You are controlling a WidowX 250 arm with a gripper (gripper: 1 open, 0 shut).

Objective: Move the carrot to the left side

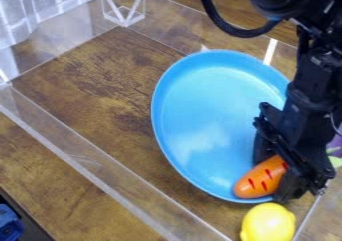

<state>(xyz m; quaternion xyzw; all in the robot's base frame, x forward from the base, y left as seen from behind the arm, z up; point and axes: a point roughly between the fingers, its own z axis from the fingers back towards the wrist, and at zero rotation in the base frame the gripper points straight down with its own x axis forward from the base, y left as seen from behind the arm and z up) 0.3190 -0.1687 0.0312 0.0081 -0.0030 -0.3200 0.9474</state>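
Observation:
The carrot (259, 178), small and orange with dark ridges, lies at the near right rim of the blue plate (214, 105), its leafy end hidden between the fingers. My black gripper (285, 175) points straight down over it, jaws closed in against the carrot's upper end. The plate now sits tipped, its far rim raised off the wooden table.
A yellow lemon (269, 224) rests just in front of the plate at the bottom right. A sliver of something purple (335, 142) shows at the right edge. Clear plastic walls (80, 165) fence the wooden table (94, 85), which shows bare wood left of the plate.

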